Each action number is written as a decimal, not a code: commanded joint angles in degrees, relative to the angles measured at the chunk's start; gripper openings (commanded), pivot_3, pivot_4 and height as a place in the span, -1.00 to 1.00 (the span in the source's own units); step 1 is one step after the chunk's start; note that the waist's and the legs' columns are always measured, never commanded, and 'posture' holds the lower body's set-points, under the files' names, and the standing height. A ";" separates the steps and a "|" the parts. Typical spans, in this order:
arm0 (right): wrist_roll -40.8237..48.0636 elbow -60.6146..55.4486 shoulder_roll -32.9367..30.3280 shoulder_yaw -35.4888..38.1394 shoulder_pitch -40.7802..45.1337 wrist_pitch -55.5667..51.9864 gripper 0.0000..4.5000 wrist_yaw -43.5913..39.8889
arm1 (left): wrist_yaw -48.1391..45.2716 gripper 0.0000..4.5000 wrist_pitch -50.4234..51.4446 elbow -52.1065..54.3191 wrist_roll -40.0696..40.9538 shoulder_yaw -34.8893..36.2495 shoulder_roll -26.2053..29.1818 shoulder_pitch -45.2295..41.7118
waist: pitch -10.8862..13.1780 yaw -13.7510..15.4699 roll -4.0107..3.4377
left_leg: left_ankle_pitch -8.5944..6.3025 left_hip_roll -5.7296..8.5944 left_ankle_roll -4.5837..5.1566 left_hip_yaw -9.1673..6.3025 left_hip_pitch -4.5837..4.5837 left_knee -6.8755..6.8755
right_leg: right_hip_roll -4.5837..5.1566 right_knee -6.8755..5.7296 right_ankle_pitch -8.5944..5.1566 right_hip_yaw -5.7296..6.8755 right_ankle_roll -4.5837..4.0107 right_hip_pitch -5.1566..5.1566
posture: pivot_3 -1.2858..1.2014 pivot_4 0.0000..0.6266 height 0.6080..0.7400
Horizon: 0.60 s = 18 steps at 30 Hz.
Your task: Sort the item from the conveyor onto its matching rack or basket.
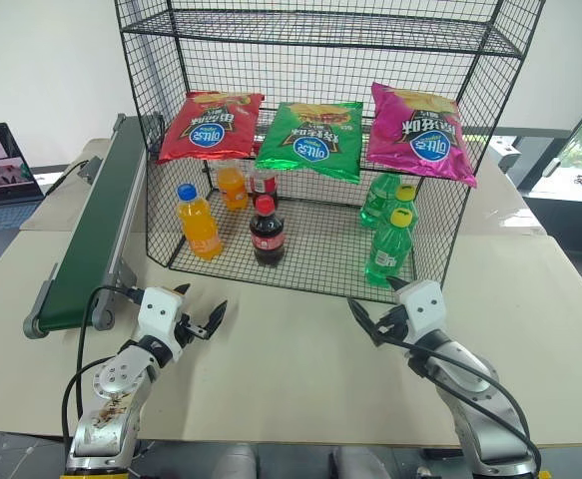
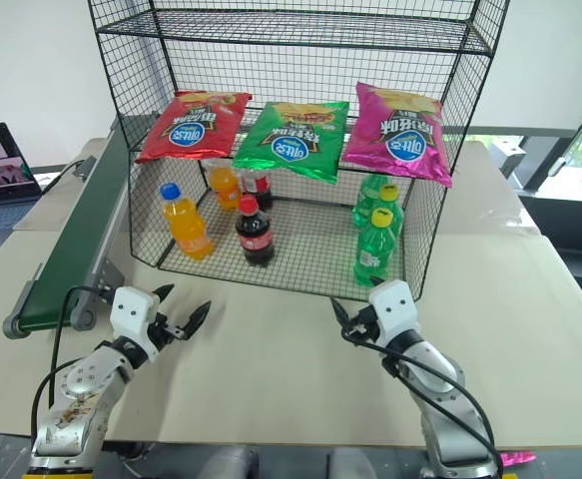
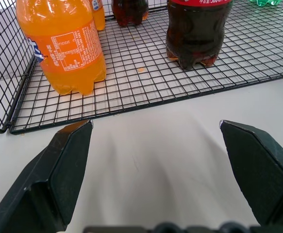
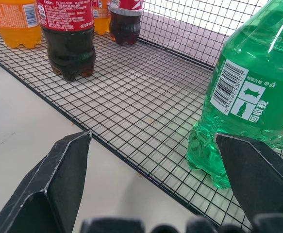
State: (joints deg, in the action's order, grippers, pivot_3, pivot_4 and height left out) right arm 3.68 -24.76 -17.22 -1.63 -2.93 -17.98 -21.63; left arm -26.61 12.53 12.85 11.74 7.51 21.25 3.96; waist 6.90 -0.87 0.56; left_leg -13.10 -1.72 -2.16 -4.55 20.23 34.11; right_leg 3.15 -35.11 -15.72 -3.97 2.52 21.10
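1. The orange bottle [image 1: 198, 222] stands upright on the bottom shelf of the black wire rack [image 1: 320, 261], at the left end near the front edge, with a cola bottle [image 1: 267, 232] just beside it on the right.
2. The green conveyor [image 1: 96, 232] runs along the rack's left side, and its belt looks bare.
3. The left gripper [image 1: 199, 317] hovers over the table just in front of the rack, fingers spread wide, nothing between them.
4. The right gripper [image 1: 378, 314] hangs near the green bottles [image 1: 390, 244], also wide open and carrying nothing.
5. Judging by this, the sorting looks done (the bottle sits with its own kind, a second orange one behind it).
6. Handling guess: full of drink, so fairly heavy for its size; the plastic wall is stiff but smooth and probably slippery.
7. The best hold would be across the labelled middle, squarely, not the narrow blue cap.
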 commanded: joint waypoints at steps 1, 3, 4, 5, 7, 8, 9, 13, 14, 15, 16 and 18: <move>1.20 -1.48 -0.44 1.05 0.36 1.37 1.00 -0.36 | 0.08 0.99 -0.32 1.51 0.34 0.33 0.55 -0.78 | 0.00 0.00 0.00 | 0.00 0.00 0.00 0.00 0.00 0.00 | 0.00 0.00 0.00 0.00 0.00 0.00 | 0.03 -0.52 0.97; 1.49 -2.01 -0.86 1.35 -0.10 1.53 1.00 -0.87 | 0.12 0.99 -0.78 1.09 0.28 0.40 0.43 -0.85 | 0.00 0.02 0.00 | 0.00 0.00 0.00 0.00 0.00 0.00 | 0.00 0.00 0.00 0.00 0.00 0.00 | 0.03 -0.52 0.97; 1.67 -2.32 -0.98 1.46 -0.27 1.57 1.00 -1.11 | 0.14 0.99 -0.66 1.16 0.61 0.49 0.20 -0.83 | 0.00 0.03 0.00 | 0.00 0.00 0.00 0.00 0.00 0.00 | 0.00 0.00 0.00 0.00 0.00 0.00 | 0.03 -0.52 0.97; 1.83 -2.51 -1.02 1.55 -0.34 1.60 1.00 -1.29 | 0.20 0.99 -0.48 1.38 0.86 0.54 0.03 -0.81 | 0.00 0.02 0.00 | 0.00 0.00 0.00 0.00 0.00 0.00 | 0.00 0.00 0.00 0.00 0.00 0.00 | 0.03 -0.52 0.97; 2.16 -2.87 -1.13 1.76 -0.47 1.59 1.00 -1.56 | 0.33 0.99 -0.24 1.94 0.91 0.46 -0.05 -0.70 | 0.00 0.00 0.00 | 0.00 0.00 0.00 0.00 0.00 0.00 | 0.00 0.00 0.00 0.00 0.00 0.00 | 0.03 -0.52 0.97; 2.33 -2.99 -1.19 1.84 -0.42 1.49 1.00 -1.63 | 0.35 0.99 -0.06 2.23 0.95 0.42 -0.04 -0.70 | 0.00 -0.01 0.00 | 0.00 0.00 0.00 0.00 0.00 0.00 | 0.00 0.00 0.00 0.00 0.00 0.00 | 0.03 -0.52 0.97; 2.45 -3.08 -1.24 1.85 -0.44 1.44 1.00 -1.64 | 0.29 0.99 0.21 2.53 1.25 0.44 -0.13 -0.61 | 0.00 -0.02 0.00 | 0.00 0.00 0.00 0.00 0.00 0.00 | 0.00 0.00 0.00 0.00 0.00 0.00 | 0.03 -0.52 0.97; 2.39 -3.35 -0.87 1.34 -0.45 1.07 1.00 -1.07 | -0.24 0.99 1.16 3.35 3.24 0.93 -0.45 0.04 | 0.00 0.01 0.00 | 0.00 0.00 0.00 0.00 0.00 0.00 | 0.00 0.00 0.00 0.00 0.00 0.00 | 0.03 -0.52 0.97; 2.33 -3.38 -0.73 1.20 -0.40 0.97 1.00 -0.88 | -0.39 0.99 1.37 3.54 3.84 1.01 -0.44 0.15 | 0.00 0.02 0.00 | 0.00 0.00 0.00 0.00 0.00 0.00 | 0.00 0.00 0.00 0.00 0.01 0.00 | 0.03 -0.52 0.97; 2.26 -3.48 -0.61 1.03 -0.42 0.88 1.00 -0.71 | -0.68 0.99 1.55 3.88 4.43 1.02 -0.40 0.24 | 0.00 0.01 0.00 | 0.00 0.00 0.00 0.00 0.00 0.00 | 0.00 0.00 0.00 0.00 0.00 -0.01 | 0.03 -0.52 0.97; 2.20 -3.59 -0.53 0.86 -0.44 0.79 1.00 -0.57 | -0.84 0.99 1.69 4.13 4.80 1.04 -0.30 0.25 | 0.00 0.00 0.00 | 0.00 0.00 0.00 0.00 0.00 0.00 | 0.00 0.00 0.00 0.00 0.00 0.00 | 0.03 -0.52 0.97; 2.22 -3.86 -0.52 0.72 -0.62 0.67 1.00 -0.42 | -0.90 0.99 1.85 4.30 5.10 1.08 -0.03 0.20 | 0.00 0.00 0.00 | 0.00 0.00 0.00 0.00 0.00 0.00 | 0.00 0.00 0.00 0.00 0.00 0.00 | 0.03 -0.52 0.97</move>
State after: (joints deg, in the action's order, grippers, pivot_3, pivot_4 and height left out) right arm 5.41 -25.79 -17.84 -1.17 -3.52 -17.99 -22.39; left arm -27.17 14.52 14.81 15.97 7.69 20.78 4.42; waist 6.90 -0.87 0.56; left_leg -13.10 -1.72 -2.16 -4.55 20.23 34.11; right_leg 3.15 -35.11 -15.72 -3.98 2.52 21.10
